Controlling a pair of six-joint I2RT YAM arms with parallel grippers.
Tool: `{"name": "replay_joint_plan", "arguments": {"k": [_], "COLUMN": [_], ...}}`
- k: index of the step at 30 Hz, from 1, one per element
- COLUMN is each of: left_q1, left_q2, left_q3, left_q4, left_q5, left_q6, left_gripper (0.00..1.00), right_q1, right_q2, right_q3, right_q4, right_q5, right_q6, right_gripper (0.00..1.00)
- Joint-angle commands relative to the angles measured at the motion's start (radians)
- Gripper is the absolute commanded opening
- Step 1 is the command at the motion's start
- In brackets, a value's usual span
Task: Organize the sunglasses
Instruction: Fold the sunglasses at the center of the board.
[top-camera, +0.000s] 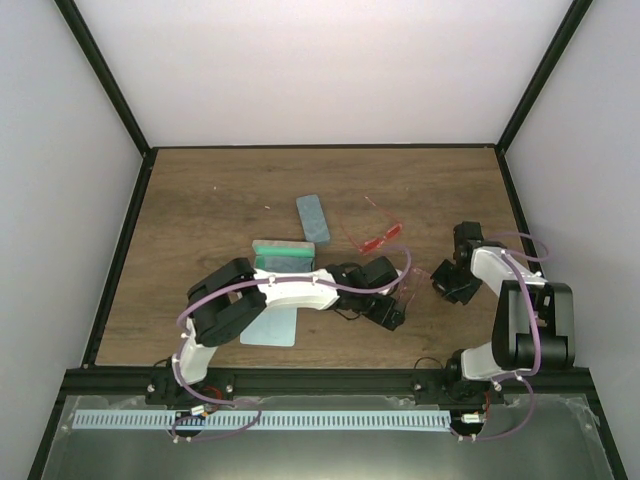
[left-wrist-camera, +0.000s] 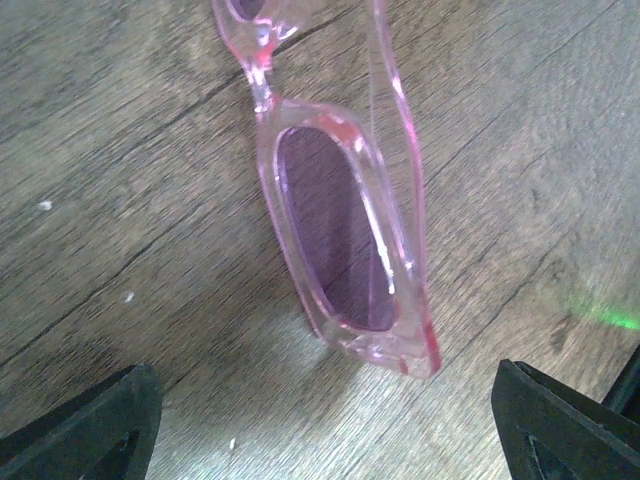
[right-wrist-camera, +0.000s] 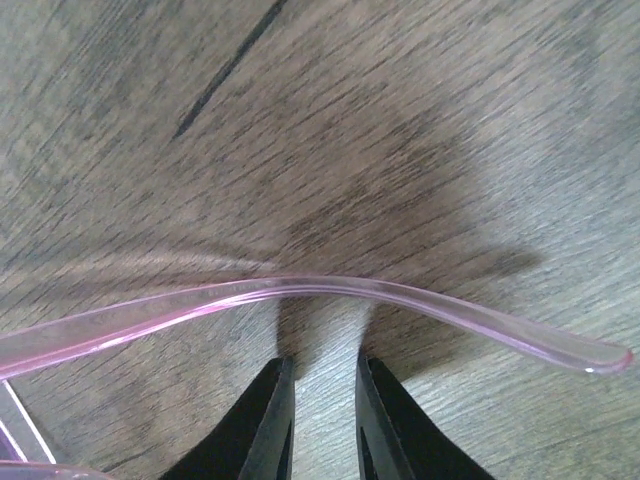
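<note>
The translucent pink sunglasses (left-wrist-camera: 340, 230) lie on the wood, one purple lens just ahead of my left gripper (left-wrist-camera: 325, 440). That gripper is wide open, with its fingers (left-wrist-camera: 90, 425) at the bottom corners and nothing between them. In the top view the pink pair (top-camera: 417, 271) sits between my left gripper (top-camera: 397, 308) and my right gripper (top-camera: 441, 283). My right gripper (right-wrist-camera: 322, 362) is open only a narrow gap, with nothing in it. The pink temple arm (right-wrist-camera: 400, 295) runs across just beyond its tips. The red-orange sunglasses (top-camera: 376, 236) lie unfolded further back.
A blue-grey case (top-camera: 313, 218) lies at mid-table. A green-lined case (top-camera: 283, 254) sits open behind the left arm. A pale teal cloth (top-camera: 268, 326) lies under that arm near the front edge. The table (top-camera: 200, 200) is walled on three sides.
</note>
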Motion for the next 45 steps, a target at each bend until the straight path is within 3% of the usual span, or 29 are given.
{"name": "replay_joint_plan", "arguments": {"k": [1,3,9,17,28,33,38,45], "left_q1": [-0.007,-0.009,-0.03,-0.033,-0.032,-0.03,-0.024,-0.016], "left_q2": [0.057,0.061,0.067,0.083,0.17,0.143,0.12,0.12], "left_q3": [0.017,0.029,0.021,0.028,0.119,0.088,0.045,0.063], "left_q4": [-0.03,-0.021,0.001,-0.011,-0.025,-0.022,-0.01,-0.02], "left_q5": [0.068,0.113,0.166,0.113,0.061,0.057,0.049,0.045], "left_q6": [-0.009,-0.015,-0.039,-0.049,-0.013,-0.016,-0.029,-0.026], "left_gripper": [0.92,0.89,0.65,0.55,0.53,0.52,0.53,0.53], "right_q1": [-0.003,-0.002,-0.001,0.003,0.014,0.014,0.002,-0.079], "right_q2": [-0.023,-0.023,-0.024,-0.052,-0.112,-0.146,-0.095,0.059], "right_q3": [-0.023,-0.029,-0.034,-0.061,-0.101,0.011,0.165,0.303], "right_q4": [0.019,0.027,0.03,0.035,0.028,-0.033,-0.079,-0.072], "right_q5": [-0.039,-0.055,-0.076,-0.091,-0.108,-0.085,0.009,0.04], "right_q6": [0.022,0.029,0.041,0.052,0.058,0.015,-0.021,-0.065], "right_gripper": [0.19,0.18,0.17,0.16,0.15,0.16,0.34,0.35]}}
